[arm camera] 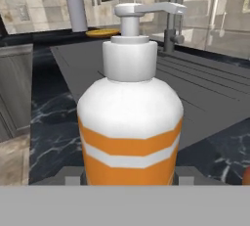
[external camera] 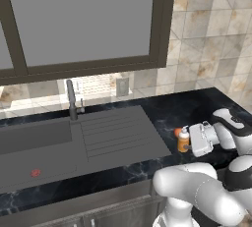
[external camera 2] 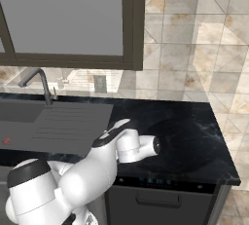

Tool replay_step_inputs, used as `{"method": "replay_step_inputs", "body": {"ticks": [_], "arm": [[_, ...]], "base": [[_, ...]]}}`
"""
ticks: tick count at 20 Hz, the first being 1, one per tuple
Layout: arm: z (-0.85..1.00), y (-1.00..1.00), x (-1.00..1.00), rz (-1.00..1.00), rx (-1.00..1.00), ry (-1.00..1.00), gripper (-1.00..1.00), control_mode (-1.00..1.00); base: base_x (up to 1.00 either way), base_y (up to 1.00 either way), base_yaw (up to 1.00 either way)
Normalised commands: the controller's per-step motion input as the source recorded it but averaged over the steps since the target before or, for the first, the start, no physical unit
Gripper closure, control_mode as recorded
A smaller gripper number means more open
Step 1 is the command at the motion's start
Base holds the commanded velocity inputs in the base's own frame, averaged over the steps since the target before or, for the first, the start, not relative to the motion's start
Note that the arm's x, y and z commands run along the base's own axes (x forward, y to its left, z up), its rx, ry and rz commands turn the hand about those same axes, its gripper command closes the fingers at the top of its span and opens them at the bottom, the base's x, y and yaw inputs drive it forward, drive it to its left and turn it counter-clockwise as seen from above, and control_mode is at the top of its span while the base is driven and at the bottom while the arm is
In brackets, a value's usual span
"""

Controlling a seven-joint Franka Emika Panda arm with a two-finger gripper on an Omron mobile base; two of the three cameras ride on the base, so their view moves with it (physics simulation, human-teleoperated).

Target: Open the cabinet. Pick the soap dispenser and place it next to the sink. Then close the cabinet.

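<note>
We count one counter (external camera: 197, 105), black and marbled. One grey sink (external camera: 34, 140) is set in it, its ribbed drainboard (external camera: 123, 135) reaching to the right of the basin. One dark faucet (external camera: 72, 100) stands at the sink's back edge. One dispenser (external camera: 183, 140) stands upright on the counter, just off the drainboard's right edge, near the front. One small orange thing (external camera: 177, 132) sits just behind it; we cannot tell what. The dispenser has a white body, orange bands and a white pump. The gripper (external camera: 189, 141) is half open, fingers either side of the dispenser's base; grip itself we cannot tell.
</note>
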Motion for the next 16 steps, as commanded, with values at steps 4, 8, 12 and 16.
{"method": "replay_step_inputs", "body": {"ticks": [4,8,12,16], "arm": [[-0.14,0.0,0.0,0.0,0.0,0.0,1.0,-1.0],[-0.19,0.0,0.0,0.0,0.0,0.0,1.0,-1.0],[-0.11,0.0,0.0,0.0,0.0,0.0,1.0,-1.0],[0.0,0.0,0.0,0.0,0.0,0.0,1.0,-1.0]], "base": [[0.0,0.0,0.0],[0.0,0.0,0.0],[0.0,0.0,0.0],[0.0,0.0,0.0]]}}
